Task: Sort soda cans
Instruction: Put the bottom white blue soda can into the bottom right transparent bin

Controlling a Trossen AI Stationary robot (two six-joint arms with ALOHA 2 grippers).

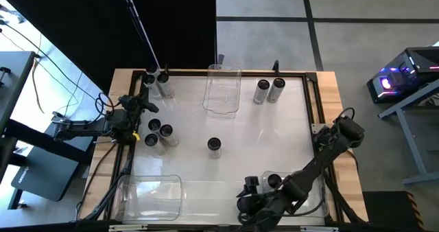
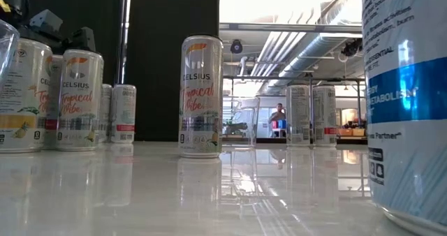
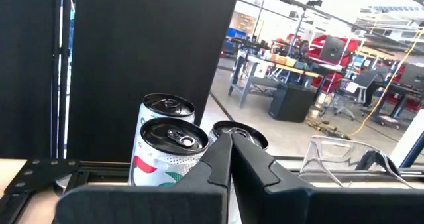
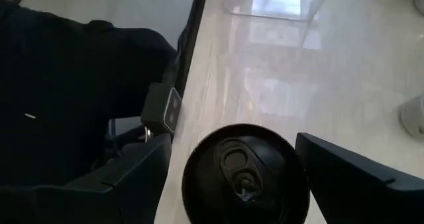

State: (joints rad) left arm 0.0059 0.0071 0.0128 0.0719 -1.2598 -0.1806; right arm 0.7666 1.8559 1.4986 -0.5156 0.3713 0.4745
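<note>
A: Starting at our left: the left gripper [image 1: 146, 103] hangs over the desk's [image 1: 274, 143] edge with its fingers [image 3: 228, 159] clenched together on nothing. Three soda cans [image 3: 173, 144] stand just beyond their tips, apart from them, and a clear bin [image 3: 351, 159] lies farther off to one side. That arm waits.

B: Agreed. At the middle of the desk one can [image 1: 214, 145] stands alone, a far bin [image 1: 221, 88] beyond it. Then the right gripper [image 1: 263, 185] is where we work: its fingers [image 4: 344, 177] stand released, spread wide, one on each side of a can [image 4: 245, 177] whose dark top sits squarely between them.

A: Touching?

B: We cannot tell; we see no squeeze on it. A second can [image 1: 273, 180] stands just beside the one between the fingers.

A: So we judge the step as the pick: straddled, not yet grasped.

B: Next, we think, the fingers must close evenly on the can's sides, then lift straight up without nudging the neighbour, and carry it to a bin.
</note>
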